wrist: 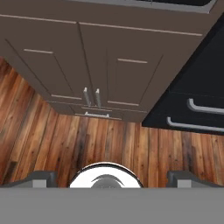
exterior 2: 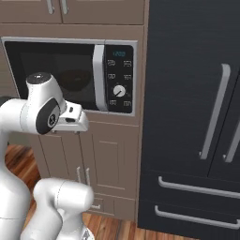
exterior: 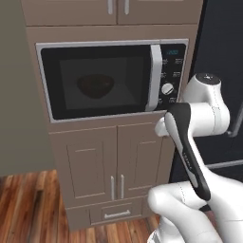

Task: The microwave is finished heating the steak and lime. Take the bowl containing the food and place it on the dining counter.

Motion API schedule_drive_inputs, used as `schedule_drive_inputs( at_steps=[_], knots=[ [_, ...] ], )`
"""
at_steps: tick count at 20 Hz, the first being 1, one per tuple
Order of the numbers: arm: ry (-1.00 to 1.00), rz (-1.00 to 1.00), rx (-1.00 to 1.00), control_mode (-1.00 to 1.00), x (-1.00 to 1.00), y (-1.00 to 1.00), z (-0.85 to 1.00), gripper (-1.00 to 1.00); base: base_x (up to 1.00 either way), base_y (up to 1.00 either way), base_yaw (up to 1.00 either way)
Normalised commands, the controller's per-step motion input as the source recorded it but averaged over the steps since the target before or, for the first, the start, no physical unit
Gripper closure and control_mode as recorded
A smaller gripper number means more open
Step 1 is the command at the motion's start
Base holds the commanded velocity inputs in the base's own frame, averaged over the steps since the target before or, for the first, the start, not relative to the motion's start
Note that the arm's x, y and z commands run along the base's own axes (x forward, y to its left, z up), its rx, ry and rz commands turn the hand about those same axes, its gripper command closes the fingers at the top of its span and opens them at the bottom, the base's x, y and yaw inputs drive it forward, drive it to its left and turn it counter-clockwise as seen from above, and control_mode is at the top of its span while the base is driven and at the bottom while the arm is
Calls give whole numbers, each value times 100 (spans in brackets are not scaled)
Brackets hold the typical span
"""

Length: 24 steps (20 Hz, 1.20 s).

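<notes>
The microwave point(exterior: 111, 78) is built into the brown cabinet wall and its dark glass door is shut. Its grey handle point(exterior: 155, 76) runs down beside the black control panel point(exterior 2: 119, 79). Through the glass the reddish-brown bowl point(exterior: 95, 85) shows dimly in the middle of the cavity, also faint as the bowl point(exterior 2: 75, 79). The steak and lime are too dark to make out. The dining counter is out of view. My gripper point(wrist: 113, 178) is open with nothing between its fingertips point(wrist: 43, 177), and it faces down at the floor, below and right of the microwave door.
Two brown cabinet doors point(exterior: 95, 161) and a drawer point(exterior: 116, 213) sit under the microwave. A tall black fridge point(exterior 2: 187, 117) with grey handles stands close on the right. Wooden floor point(exterior: 28, 204) lies in front. My own elbow point(exterior: 206, 102) hangs near the control panel.
</notes>
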Motion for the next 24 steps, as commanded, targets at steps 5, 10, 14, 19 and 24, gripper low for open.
schedule_drive_inputs(
  at_steps=[5, 10, 14, 19, 24],
  knots=[
    [0, 0, 0, -100, 0, 0, 0, -100, -35, -13, 0],
    [0, 0, 0, -100, 0, 0, 0, -100, 0, 0, 0],
    [0, 0, 0, -100, 0, 0, 0, -100, 0, 0, 0],
    [-11, -4, 5, -100, -2, -6, 17, -100, 0, 0, 0],
    [-31, -7, 12, -100, 0, -20, 37, -100, 0, 0, 0]
  ],
)
